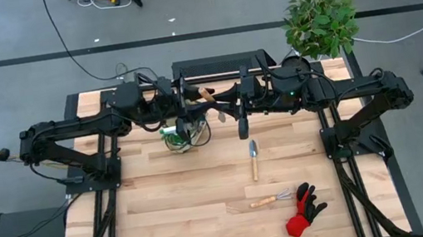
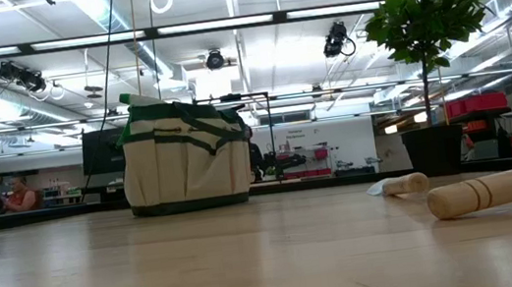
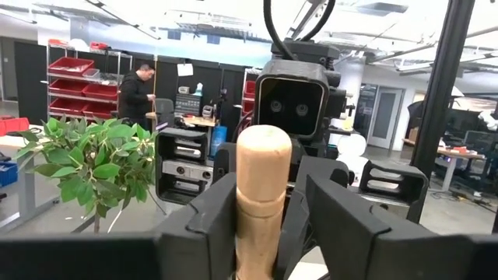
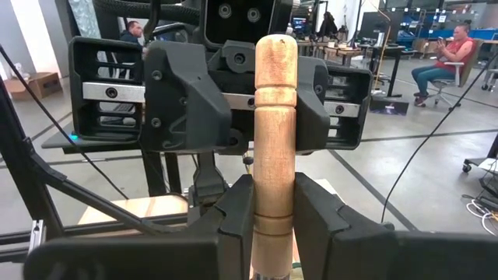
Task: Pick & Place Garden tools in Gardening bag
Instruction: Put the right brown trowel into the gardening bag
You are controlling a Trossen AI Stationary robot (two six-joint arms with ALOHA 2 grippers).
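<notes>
Wood is what you have most of: three wooden-handled tools, plus one glove, one bag and one plant. Starting at your left, the tan gardening bag (image 2: 184, 158) stands upright on the table (image 1: 167, 217) under the left arm, toward the far edge, dark loop handles up. Just beside it, above the table, the left gripper (image 3: 268, 194) has its fingers on either side of the held wooden-handled tool (image 4: 275, 117); you cannot tell whether they are clamped on it. Facing it, the right gripper (image 4: 274, 202) is closed on the same handle, low down by the grooved rings. That tool's long axis runs roughly up and down, rounded butt end at the top. Further right, on the table, the trowel (image 1: 254, 160) lies with its long axis front to back, blade toward the far edge and handle toward the near one. Nearer the front, the small rake (image 1: 272, 200) lies crosswise, handle to the left and prongs to the right, close to the one red-and-black glove (image 1: 303, 211). The potted plant (image 1: 320, 21) stands at the far right corner.
</notes>
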